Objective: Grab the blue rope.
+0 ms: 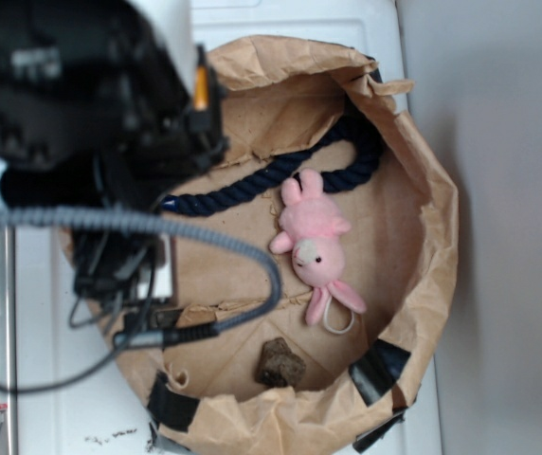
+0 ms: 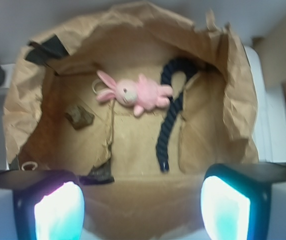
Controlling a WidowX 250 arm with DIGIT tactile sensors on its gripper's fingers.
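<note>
The blue rope (image 1: 261,178) is a thick, dark navy twisted cord. It lies curved on the floor of a rolled-down brown paper bag (image 1: 432,246). In the wrist view the blue rope (image 2: 169,130) runs away from me and hooks back at its far end. Its shiny tip lies just beyond the bag's near rim, slightly right of centre. My gripper (image 2: 142,200) hangs open over that near rim, with nothing between its glowing pads (image 2: 58,212). In the exterior view the black arm (image 1: 81,85) hides the fingers, above the rope's left end.
A pink plush bunny (image 1: 314,242) lies beside the rope's curve, seen as the bunny (image 2: 133,94) left of the rope. A brown lump (image 1: 279,363) sits near the bag wall. A grey braided cable (image 1: 205,232) crosses the bag. The crumpled walls (image 2: 238,90) rise all round.
</note>
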